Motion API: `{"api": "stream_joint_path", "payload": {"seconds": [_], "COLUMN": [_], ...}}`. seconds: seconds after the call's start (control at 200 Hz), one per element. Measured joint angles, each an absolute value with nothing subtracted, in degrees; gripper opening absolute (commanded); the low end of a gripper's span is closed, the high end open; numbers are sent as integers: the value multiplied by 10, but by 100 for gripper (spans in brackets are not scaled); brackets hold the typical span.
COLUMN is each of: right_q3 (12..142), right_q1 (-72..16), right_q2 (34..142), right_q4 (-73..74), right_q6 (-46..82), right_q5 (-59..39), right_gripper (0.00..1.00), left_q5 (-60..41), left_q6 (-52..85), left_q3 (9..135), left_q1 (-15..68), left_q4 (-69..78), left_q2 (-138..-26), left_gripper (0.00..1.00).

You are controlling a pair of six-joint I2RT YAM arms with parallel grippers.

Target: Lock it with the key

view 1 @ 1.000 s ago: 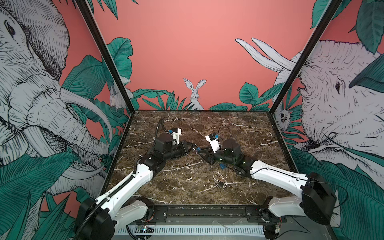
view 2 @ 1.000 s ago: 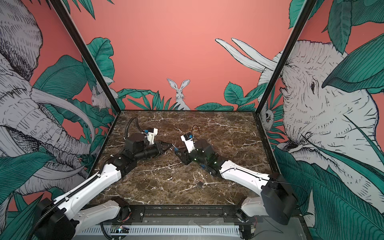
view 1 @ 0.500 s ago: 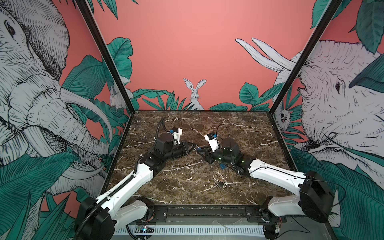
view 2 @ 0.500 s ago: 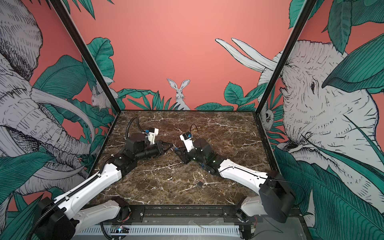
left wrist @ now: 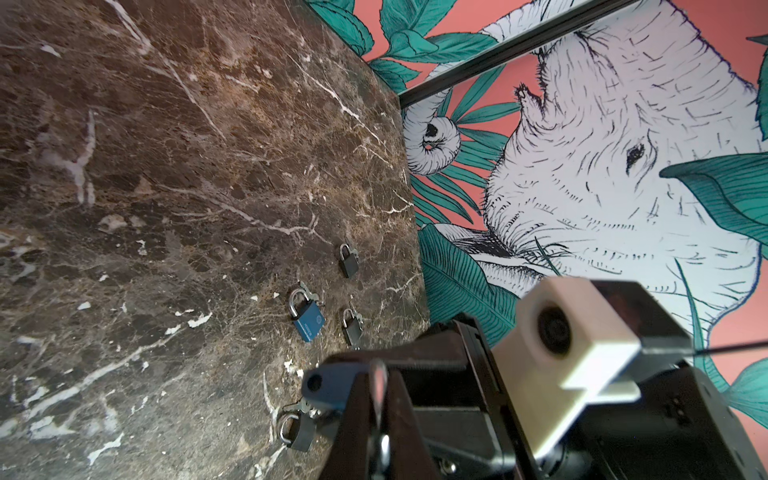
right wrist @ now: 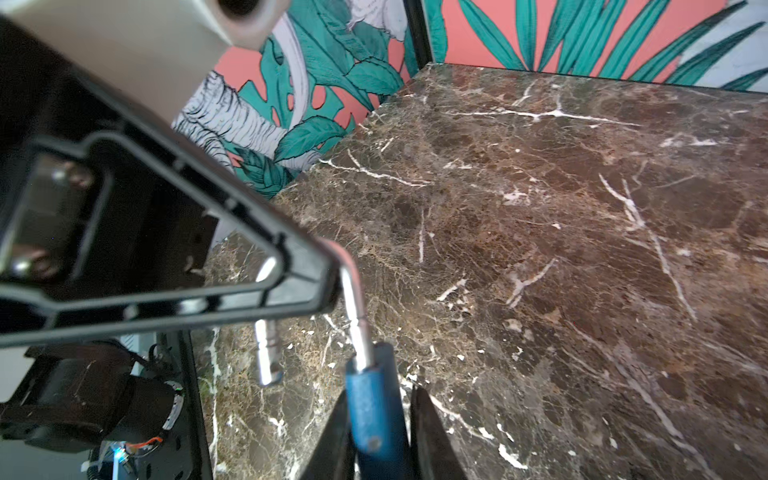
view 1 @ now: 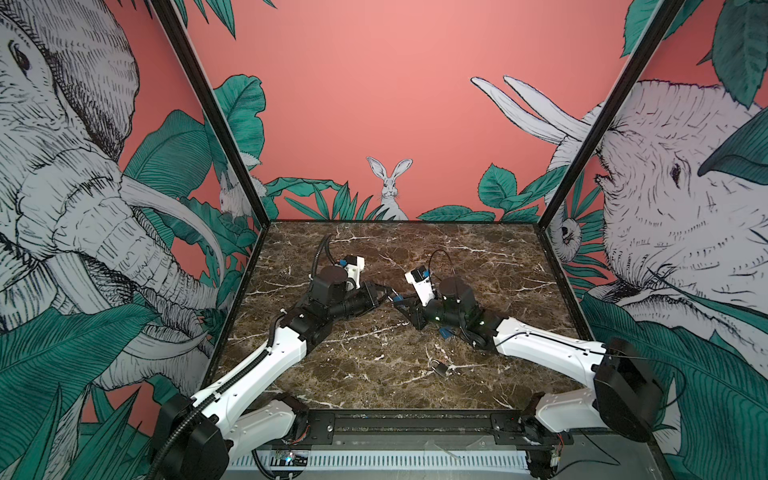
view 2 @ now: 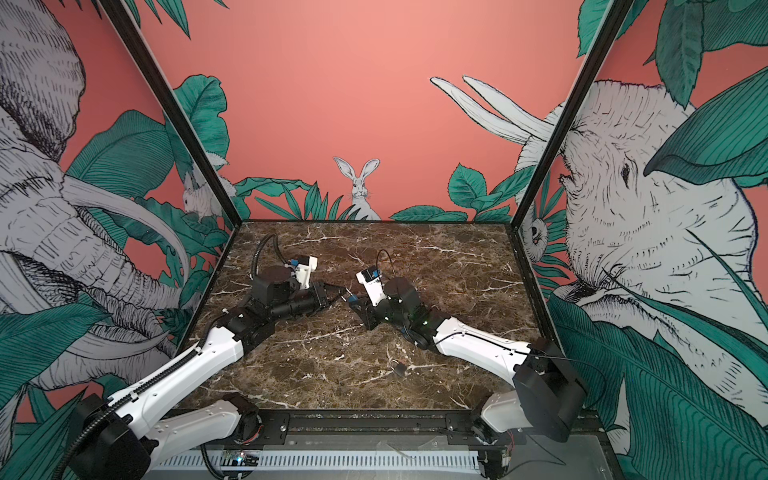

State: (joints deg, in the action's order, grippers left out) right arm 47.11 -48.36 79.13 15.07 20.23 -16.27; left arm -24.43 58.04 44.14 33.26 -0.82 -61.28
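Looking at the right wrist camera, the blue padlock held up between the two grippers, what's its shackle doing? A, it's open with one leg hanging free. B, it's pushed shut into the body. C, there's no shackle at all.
A: on the blue padlock, the shackle has one leg in the body while its other leg ends in open air; the left gripper pinches the bend.

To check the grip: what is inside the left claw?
The silver shackle of the blue padlock, open, with its free end sticking out. The left claw covers the pinched bend itself.
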Motion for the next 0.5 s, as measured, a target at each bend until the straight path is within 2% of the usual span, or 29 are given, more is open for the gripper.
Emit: {"api": "stream_joint_path", "payload": {"seconds": [0.065, 0.305, 0.36, 0.39, 0.455, 0.5], "right_q3": [471, 472, 472, 475, 485, 494], "right_q1": [-487, -482, -479, -476, -467, -459], "right_q2": [791, 785, 779, 774, 765, 761], "right_q4": [149, 137, 127, 118, 88, 67], "right_q6": [199, 208, 213, 217, 226, 232], "right_q5": [-163, -184, -200, -209, -222, -234], "right_gripper": [0, 0, 0, 0, 0, 0], "left_q5": [-244, -244, -244, -243, -241, -240], "left_q6": [581, 562, 549, 537, 512, 492], "left_q3": [441, 444, 455, 464, 483, 498], "left_q1": [332, 333, 334, 335, 336, 336], "left_q4": [-9, -25, -46, -60, -90, -110], "left_q2": [-613, -608, -606, -606, -605, -604], "left_gripper": [0, 0, 21, 28, 38, 39]}}
